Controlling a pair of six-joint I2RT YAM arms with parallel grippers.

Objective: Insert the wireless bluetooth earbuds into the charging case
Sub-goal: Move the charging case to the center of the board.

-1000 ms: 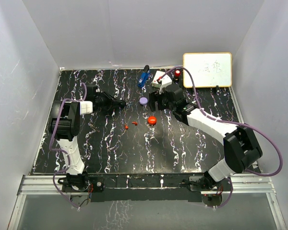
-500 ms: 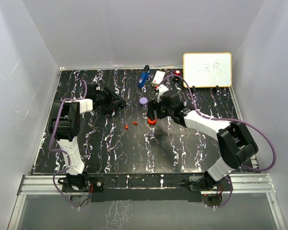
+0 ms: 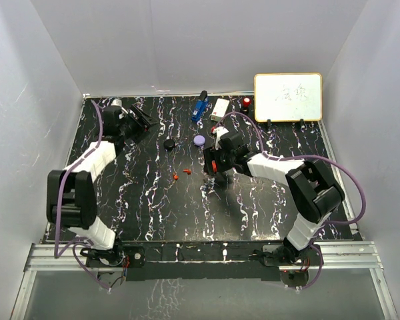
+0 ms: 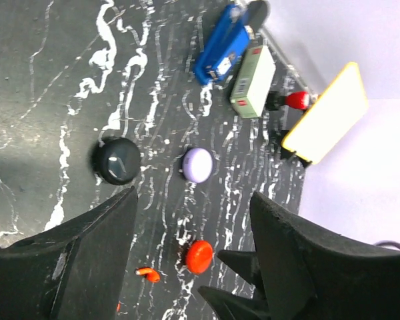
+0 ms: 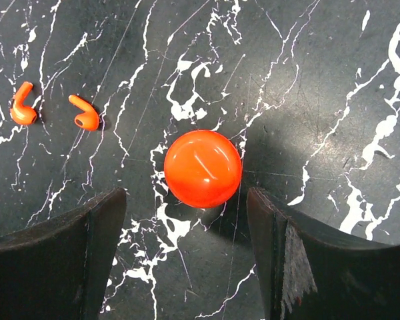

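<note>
Spanning white-walled booth (image 3: 207, 47), black marbled table (image 3: 153, 207); left fingers (image 4: 73, 260), right fingers (image 5: 53, 253) spread, empty.

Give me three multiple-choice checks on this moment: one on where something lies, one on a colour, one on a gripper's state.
1. In the right wrist view, where do the red earbuds lie relative to the red puck?
A) left of it, apart from it
B) on top of it
C) right of it, touching it

2. In the left wrist view, what colour is the round puck right of the black puck?
A) green
B) lilac
C) yellow

3. How is the right gripper?
A) shut on an earbud
B) shut on the red puck
C) open, holding nothing

Answers: 1 A, both earbuds sit at the left of the view with a gap before the puck. 2 B, it shows pale purple. 3 C, both fingers stand clear of the puck's sides.
</note>
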